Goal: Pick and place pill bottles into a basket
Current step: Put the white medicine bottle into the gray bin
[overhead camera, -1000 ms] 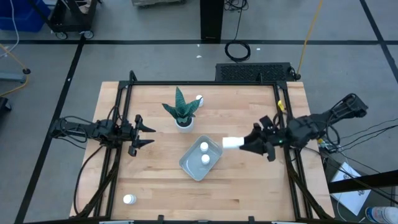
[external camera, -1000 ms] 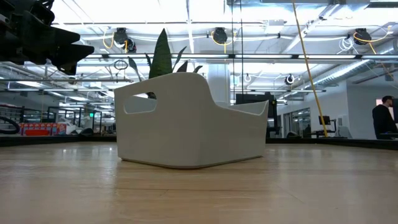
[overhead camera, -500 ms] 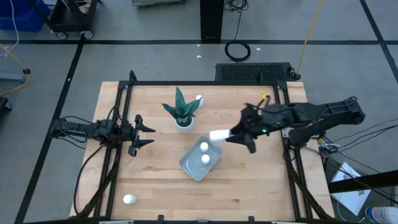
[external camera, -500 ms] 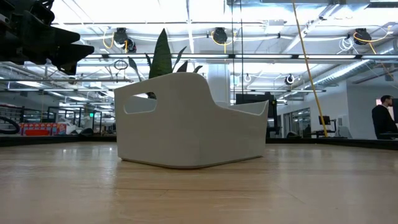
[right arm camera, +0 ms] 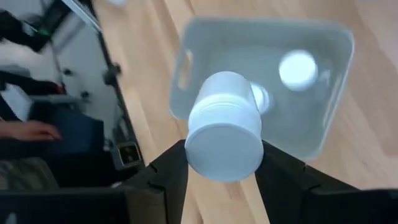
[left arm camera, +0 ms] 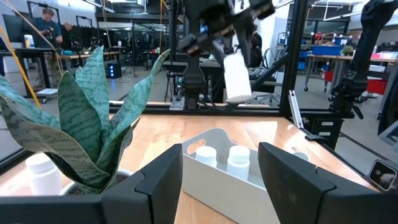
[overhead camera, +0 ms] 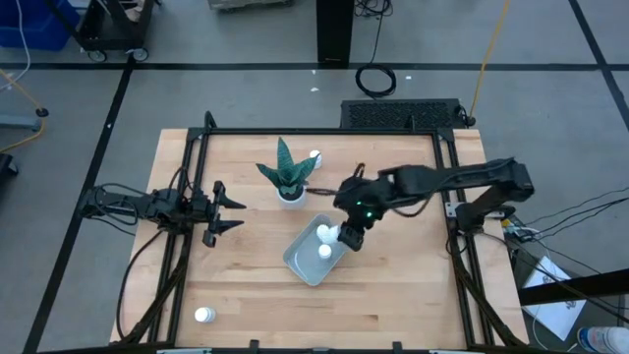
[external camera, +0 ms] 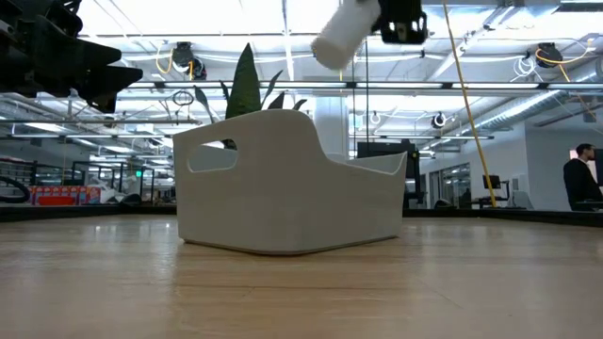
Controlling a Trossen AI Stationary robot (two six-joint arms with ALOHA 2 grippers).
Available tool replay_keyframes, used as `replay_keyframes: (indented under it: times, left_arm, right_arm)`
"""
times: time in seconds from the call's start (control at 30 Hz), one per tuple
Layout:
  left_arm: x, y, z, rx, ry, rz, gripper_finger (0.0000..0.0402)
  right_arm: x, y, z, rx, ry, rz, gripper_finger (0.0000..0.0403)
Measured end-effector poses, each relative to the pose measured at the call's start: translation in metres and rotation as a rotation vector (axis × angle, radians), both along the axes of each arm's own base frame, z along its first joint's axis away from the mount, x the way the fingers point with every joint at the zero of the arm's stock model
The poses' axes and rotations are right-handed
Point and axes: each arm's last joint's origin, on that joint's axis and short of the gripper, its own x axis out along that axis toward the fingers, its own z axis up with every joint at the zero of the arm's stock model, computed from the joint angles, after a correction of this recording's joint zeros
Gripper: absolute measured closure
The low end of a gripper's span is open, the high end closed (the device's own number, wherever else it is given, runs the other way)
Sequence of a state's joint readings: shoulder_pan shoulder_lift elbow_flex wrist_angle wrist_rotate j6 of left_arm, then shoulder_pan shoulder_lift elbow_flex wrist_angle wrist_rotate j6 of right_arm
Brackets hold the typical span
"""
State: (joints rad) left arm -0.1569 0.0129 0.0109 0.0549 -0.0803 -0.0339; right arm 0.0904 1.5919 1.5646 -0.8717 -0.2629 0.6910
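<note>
The basket is a pale blue-grey tray (overhead camera: 307, 258) in the middle of the table, with two white pill bottles (overhead camera: 323, 232) (overhead camera: 324, 252) standing in it. My right gripper (overhead camera: 350, 236) is above the tray's right end, shut on a third white bottle (overhead camera: 340, 234). That bottle also shows in the low view (external camera: 341, 34) and in the left wrist view (left arm camera: 236, 78). My left gripper (overhead camera: 241, 214) waits open at the table's left. One bottle (overhead camera: 314, 155) stands behind the plant pot. Another bottle (overhead camera: 204, 316) stands near the near-left corner. My right gripper pinches the bottle's round side (right arm camera: 225, 134) between its two fingers (right arm camera: 163, 180). The fingers come from the table's right, slanting down. The bottle lies along them and sticks out past their tips. It is tilted, its free end (external camera: 325, 52) lower, and lifted clear above the tray.
A potted plant with striped green leaves (overhead camera: 287, 175) stands in a white pot just beyond the tray's far-left side. A black frame (overhead camera: 324, 132) runs round the table. Bare wood lies at the near and right sides.
My right gripper has carried the bottle from near the table's right edge toward the left, and now stands over the tray's right end. It has tipped so that the bottle points downward. It has come into the low view from above. The left arm has kept still.
</note>
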Motion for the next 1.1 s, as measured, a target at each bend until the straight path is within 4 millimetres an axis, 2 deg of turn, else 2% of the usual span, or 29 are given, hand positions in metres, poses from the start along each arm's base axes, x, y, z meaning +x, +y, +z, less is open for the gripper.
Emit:
replay_keyframes:
  times: [0.57, 0.77, 1.1]
  left_arm:
    - [0.0, 0.0, 0.0, 0.0, 0.0, 0.0, 0.0188]
    - [0.0, 0.0, 0.0, 0.0, 0.0, 0.0, 0.0188]
    - [0.0, 0.0, 0.0, 0.0, -0.001, 0.0, 0.0188]
  right_arm:
    - [0.017, -0.007, -0.052, -0.07, 0.263, 0.072, 0.0253]
    - [0.023, -0.007, -0.066, -0.115, 0.284, 0.123, 0.0253]
    - [0.032, -0.007, -0.077, -0.138, 0.278, 0.151, 0.0252]
